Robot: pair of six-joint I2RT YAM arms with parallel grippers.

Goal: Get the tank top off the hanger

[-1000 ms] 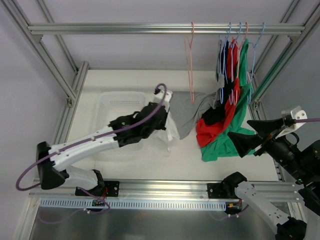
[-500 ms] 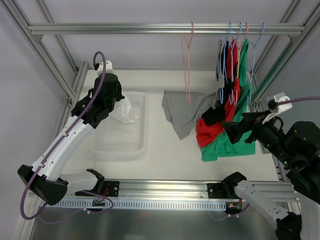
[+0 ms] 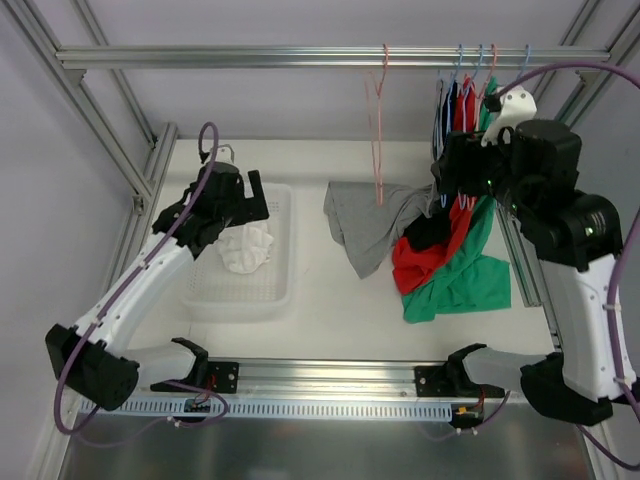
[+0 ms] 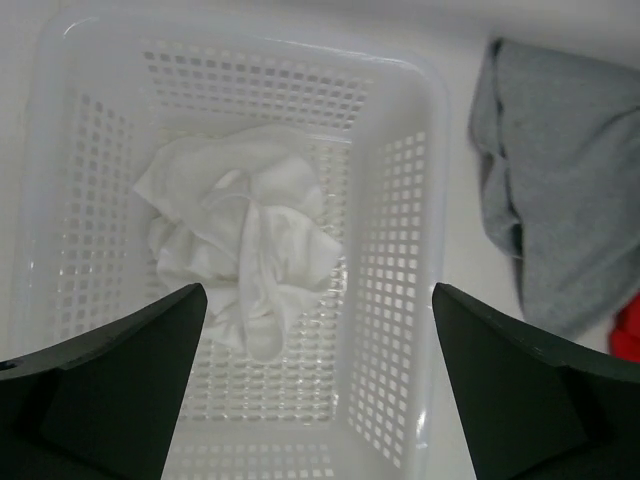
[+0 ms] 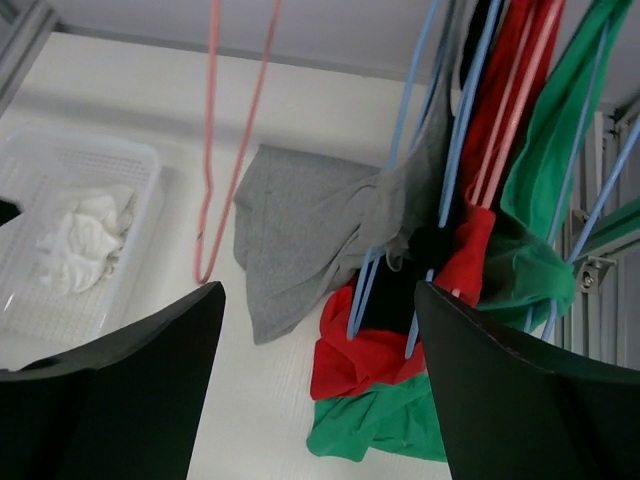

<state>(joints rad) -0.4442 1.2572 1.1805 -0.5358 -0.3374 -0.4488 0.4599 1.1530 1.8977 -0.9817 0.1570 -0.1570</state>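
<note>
Grey [image 3: 365, 225], black [image 3: 430, 232], red [image 3: 425, 265] and green [image 3: 465, 285] tank tops hang from blue and pink hangers [image 3: 462, 90] on the rail, their lower ends lying on the table. The right wrist view shows the grey top [image 5: 300, 225] running up to a blue hanger [image 5: 455, 150]. My right gripper [image 3: 455, 170] [image 5: 318, 295] stands open, high beside these hangers, with nothing between its fingers. My left gripper [image 3: 243, 205] [image 4: 315, 300] hangs open over the white basket [image 3: 275, 290], where a crumpled white garment [image 4: 240, 240] lies.
An empty pink hanger [image 3: 378, 130] hangs on the rail [image 3: 250, 57] left of the clothes. Aluminium frame posts stand at both sides and along the table's near edge. The grey top [image 4: 560, 200] lies just right of the basket's rim [image 4: 435, 200].
My left gripper carried the white garment from the table's middle to the basket and opened, dropping it in. My right arm swung up from the right edge to the hangers.
</note>
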